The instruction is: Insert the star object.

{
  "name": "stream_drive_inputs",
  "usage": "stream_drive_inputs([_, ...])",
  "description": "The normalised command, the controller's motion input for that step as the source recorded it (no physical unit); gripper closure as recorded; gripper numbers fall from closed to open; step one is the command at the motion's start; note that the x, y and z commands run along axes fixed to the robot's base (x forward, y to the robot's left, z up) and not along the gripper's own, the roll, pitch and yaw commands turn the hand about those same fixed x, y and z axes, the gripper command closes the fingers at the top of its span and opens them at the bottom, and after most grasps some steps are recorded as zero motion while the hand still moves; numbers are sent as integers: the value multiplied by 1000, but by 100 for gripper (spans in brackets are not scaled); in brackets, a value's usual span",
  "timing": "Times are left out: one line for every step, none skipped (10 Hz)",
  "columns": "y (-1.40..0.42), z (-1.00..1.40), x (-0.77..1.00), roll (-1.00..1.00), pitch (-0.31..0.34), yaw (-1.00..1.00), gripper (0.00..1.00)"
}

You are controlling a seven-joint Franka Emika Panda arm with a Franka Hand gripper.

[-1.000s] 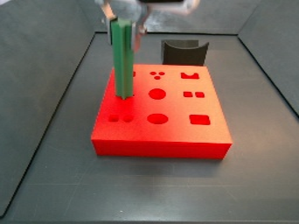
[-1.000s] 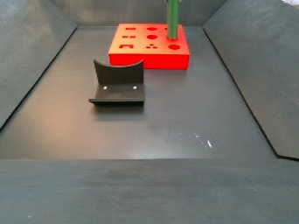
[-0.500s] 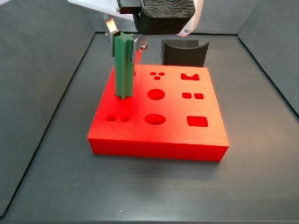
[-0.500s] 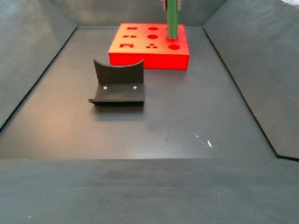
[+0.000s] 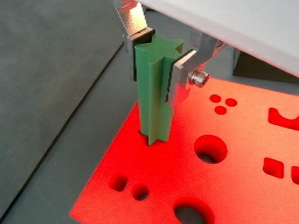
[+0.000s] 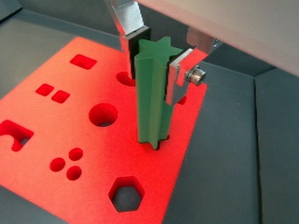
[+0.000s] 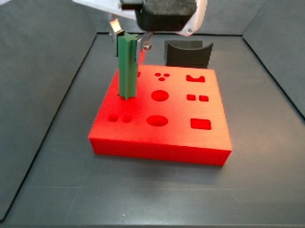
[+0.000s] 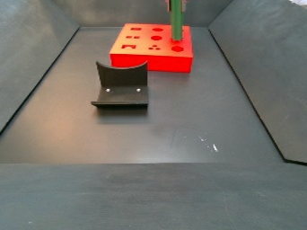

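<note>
- The star object (image 5: 156,96) is seen in both wrist views standing upright between the silver plates of the gripper (image 5: 162,51), its top level with the fingertips and its lower end sunk in a hole of the red block (image 5: 233,197)
- The fingers (image 6: 126,19) are seen set slightly apart at either side of the rod's top; the pads press the plastic in these views, so the rod is gripped
- The rod (image 6: 153,96) is shown as bright green plastic with a star-shaped top face and long ridges running down its sides; it is slim and far taller than the block is thick
- The block (image 6: 65,118) is shown as a flat slab of matt red, cut with holes of several shapes: round ones, small squares, a hexagon, a cluster of three small dots
- In a side view the gripper (image 7: 135,34) is seen above the block's far left part, with the rod (image 7: 125,67) rising from the slab (image 7: 161,134) near its left edge
- A dark grey curved block (image 7: 187,52) is seen beyond the red slab, apart from it, on the dark floor
- In a side view the fixture (image 8: 121,85) is seen nearest, dark and L-shaped on its plate, well apart from the red slab (image 8: 153,52) farther back, where the green rod (image 8: 177,20) stands at its right end
</note>
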Motion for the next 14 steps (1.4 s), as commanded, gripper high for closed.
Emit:
stream_drive_inputs([86, -9, 17, -127, 0, -26, 100])
stream_drive_inputs([43, -117, 0, -123, 0, 0, 100])
stream_drive_inputs([0, -126, 0, -76, -14, 0, 100])
stream_drive_inputs([-49, -209, 0, 0, -79, 0, 100])
stream_drive_inputs([-169, -900, 0, 94, -149, -26, 100])
stream_drive_inputs([-174, -946, -54, 57, -170, -97, 100])
stream_drive_inputs([-149, -1000, 114, 14, -37, -49, 100])
stream_drive_inputs([-194, -1000, 94, 0, -17, -80, 100])
stream_drive_inputs([-66, -1000, 74, -17, -47, -100, 100])
stream_drive_inputs([0, -1000, 103, -9, -104, -71, 100])
stream_drive_inputs([0, -926, 0, 0, -170, -83, 100])
stream_drive_inputs([0, -943, 0, 0, -166, -77, 100])
stream_drive_inputs([0, -991, 0, 0, -147, -83, 100])
stream_drive_inputs([-49, -969, 0, 0, -166, -137, 100])
